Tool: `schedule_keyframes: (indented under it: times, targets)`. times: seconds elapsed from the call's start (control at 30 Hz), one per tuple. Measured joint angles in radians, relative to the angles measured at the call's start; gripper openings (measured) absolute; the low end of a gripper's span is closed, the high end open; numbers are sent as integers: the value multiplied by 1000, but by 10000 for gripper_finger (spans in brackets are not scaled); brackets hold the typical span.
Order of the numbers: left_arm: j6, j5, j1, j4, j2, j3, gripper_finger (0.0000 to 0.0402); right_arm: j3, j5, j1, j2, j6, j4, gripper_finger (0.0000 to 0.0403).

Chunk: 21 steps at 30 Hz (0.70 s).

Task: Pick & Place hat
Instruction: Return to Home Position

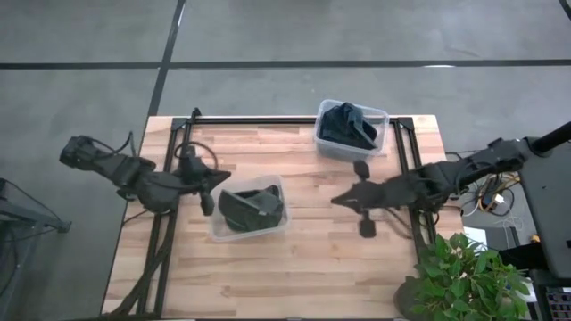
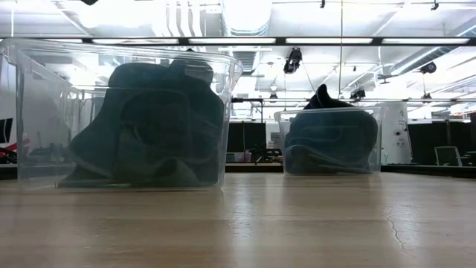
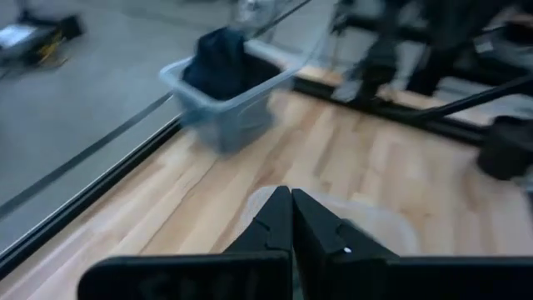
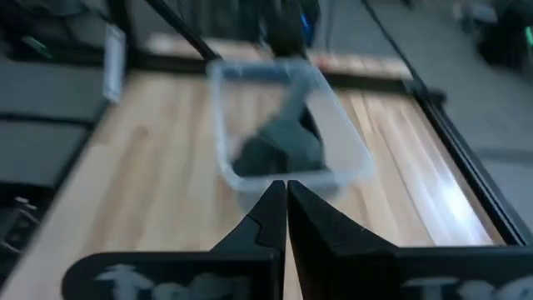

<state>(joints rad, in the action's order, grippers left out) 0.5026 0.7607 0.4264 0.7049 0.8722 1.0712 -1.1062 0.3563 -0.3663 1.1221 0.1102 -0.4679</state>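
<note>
Two clear plastic bins stand on the wooden table. The nearer bin left of centre holds dark hats; it shows in the low view and the right wrist view. The far bin at the back right also holds dark hats; it shows in the low view and the left wrist view. My left gripper is shut and empty above the near bin's left rim. My right gripper is shut and empty, right of the near bin.
A black metal frame runs along the table's far, left and right sides. A green plant stands off the near right corner. Bare wood lies along the near edge.
</note>
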Motion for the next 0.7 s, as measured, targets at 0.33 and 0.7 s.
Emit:
schedule_keyframes:
  times: [0.33, 0.7]
  targets:
    - [-215, -140, 82, -355, -208, -301, 1, 400, -27, -68, -338, -114, 267, 8]
    - [-303, -233, 82, -654, -412, -627, 0, 675, -133, -68, -571, -144, 430, 8]
